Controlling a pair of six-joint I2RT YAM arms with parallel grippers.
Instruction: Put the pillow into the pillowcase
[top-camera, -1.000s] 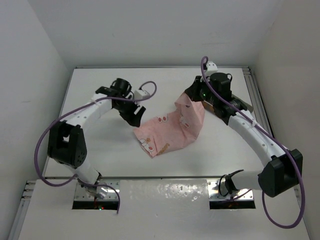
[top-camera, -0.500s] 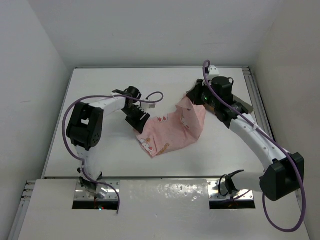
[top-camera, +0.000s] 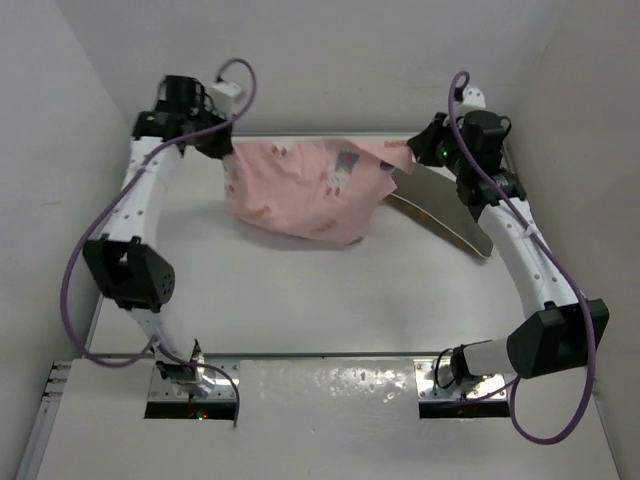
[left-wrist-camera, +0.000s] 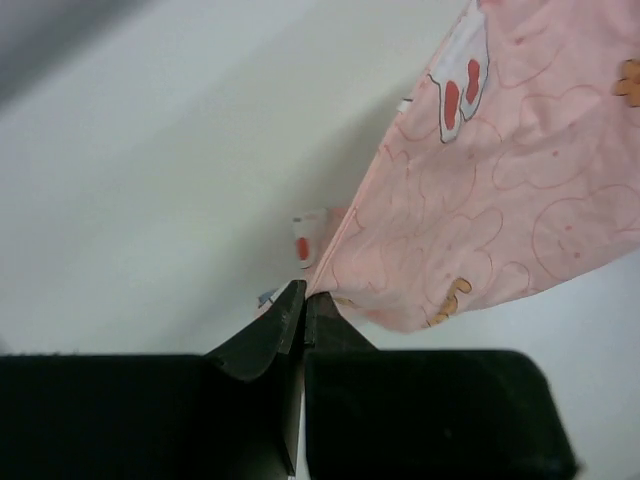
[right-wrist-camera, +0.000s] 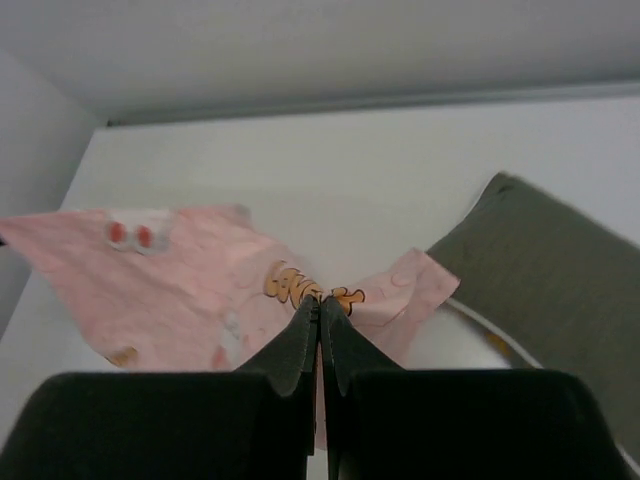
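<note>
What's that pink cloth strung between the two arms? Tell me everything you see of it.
The pillowcase is thin pale-pink fabric printed with cartoon rabbits and red and orange marks. It hangs spread out and wrinkled, sagging in the middle above the table. The left gripper pinches one end and the right gripper the other, both shut on it.

White table (top-camera: 300, 290) w/ pale walls (top-camera: 300, 60) on 3 sides.

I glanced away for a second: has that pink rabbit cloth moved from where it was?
Yes. The pillowcase has gone from mid-table toward the far edge of the table, now stretched between the left gripper and right gripper.
</note>
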